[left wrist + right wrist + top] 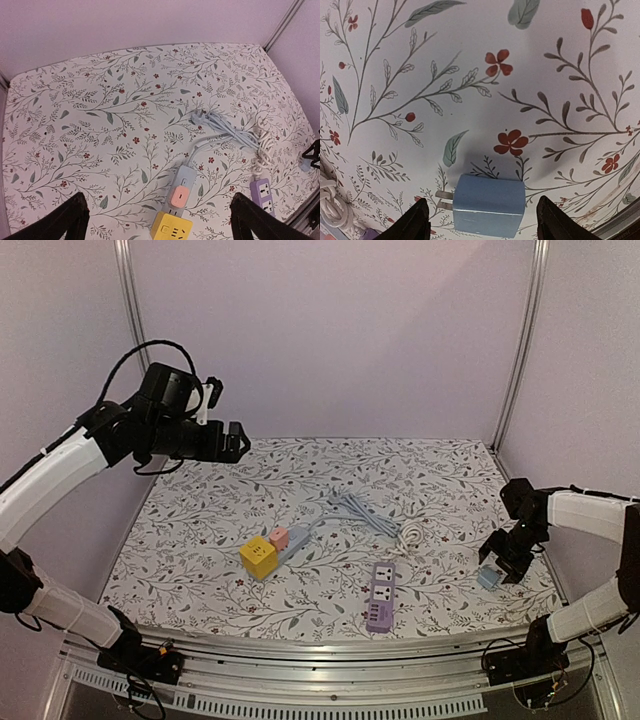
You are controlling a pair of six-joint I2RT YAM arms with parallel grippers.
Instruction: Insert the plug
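A small blue plug (488,205) lies flat on the floral table cover, its two metal prongs pointing left in the right wrist view. My right gripper (482,222) is down over it with one finger on each side. A gap shows on both sides, so nothing is gripped. In the top view the blue plug (488,578) sits near the table's right edge under the right gripper (498,566). A grey power strip (296,540) holds a pink adapter (279,537) and a yellow cube (259,557). My left gripper (238,443) hangs open, high at the back left.
A purple power strip (381,596) lies near the front edge, between the grey strip and the plug. A bundled grey cable (362,510) and a coiled white cord (410,533) lie mid-table. The enclosure wall and table edge are close to the right of the plug.
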